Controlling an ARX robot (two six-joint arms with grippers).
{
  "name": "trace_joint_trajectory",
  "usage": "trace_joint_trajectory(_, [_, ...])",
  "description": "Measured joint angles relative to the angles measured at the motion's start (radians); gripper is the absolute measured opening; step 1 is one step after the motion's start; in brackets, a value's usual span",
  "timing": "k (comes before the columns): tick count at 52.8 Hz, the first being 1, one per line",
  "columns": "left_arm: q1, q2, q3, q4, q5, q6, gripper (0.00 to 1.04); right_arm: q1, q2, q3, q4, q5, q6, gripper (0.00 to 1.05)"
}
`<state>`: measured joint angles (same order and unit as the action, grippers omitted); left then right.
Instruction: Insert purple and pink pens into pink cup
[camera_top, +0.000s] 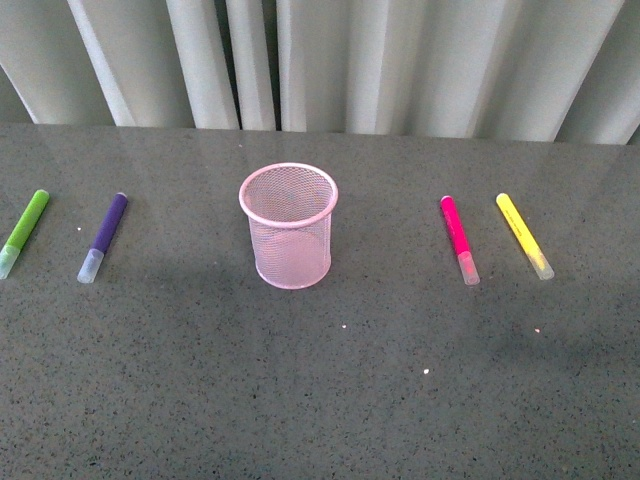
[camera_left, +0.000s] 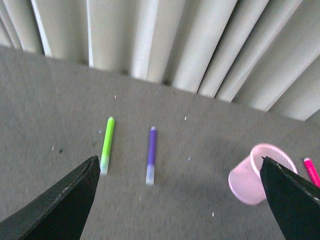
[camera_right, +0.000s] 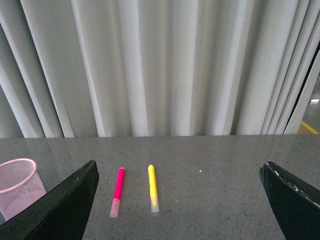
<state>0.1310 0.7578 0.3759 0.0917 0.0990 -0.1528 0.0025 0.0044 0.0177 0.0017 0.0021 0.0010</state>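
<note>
A dark speckled counter (camera_top: 320, 400) stands before a pale pleated curtain (camera_top: 400, 60). The pink cup (camera_top: 289, 228) stands upright at the middle of it. The purple pen (camera_top: 104, 236) lies flat to its left and the pink pen (camera_top: 459, 238) to its right, both well apart from it. A green pen (camera_top: 24, 232) lies further left, a yellow pen (camera_top: 524, 235) further right. The left pincer (camera_left: 178, 161) and the right pincer (camera_right: 178, 163) are spread wide, holding nothing.

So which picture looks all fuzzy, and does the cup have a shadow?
Left wrist view: that's the fuzzy one, the green pen and purple pen look smeared. Front view: sharp, with a soft dark shadow on the table left of the pink cup. Right wrist view: also sharp, the pink pen has crisp edges.
</note>
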Motion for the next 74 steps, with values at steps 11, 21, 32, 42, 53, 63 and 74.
trace_joint_trajectory(11, [-0.029, 0.409, 0.288, 0.010, 0.080, 0.117, 0.98, 0.000, 0.000, 0.000, 0.000, 0.000, 0.000, 0.98])
trace_joint_trajectory(21, [-0.047, 0.700, 0.505, -0.050, 0.040, 0.166, 0.98, 0.000, 0.000, 0.000, 0.000, 0.000, 0.000, 0.98])
trace_joint_trajectory(32, [-0.055, 0.959, 0.669, -0.090, 0.011, 0.211, 0.98, 0.000, 0.000, 0.000, 0.000, 0.000, 0.000, 0.98])
trace_joint_trajectory(42, [-0.074, 1.130, 0.756, -0.089, -0.013, 0.250, 0.98, 0.000, 0.000, 0.000, 0.000, 0.000, 0.000, 0.98])
trace_joint_trajectory(53, [-0.084, 1.288, 0.823, -0.076, -0.044, 0.283, 0.98, 0.000, 0.000, 0.000, 0.000, 0.000, 0.000, 0.98])
trace_joint_trajectory(63, [-0.087, 1.362, 0.846, -0.076, -0.048, 0.287, 0.98, 0.000, 0.000, 0.000, 0.000, 0.000, 0.000, 0.98])
trace_joint_trajectory(74, [-0.110, 1.417, 0.880, -0.074, -0.047, 0.283, 0.98, 0.000, 0.000, 0.000, 0.000, 0.000, 0.000, 0.98])
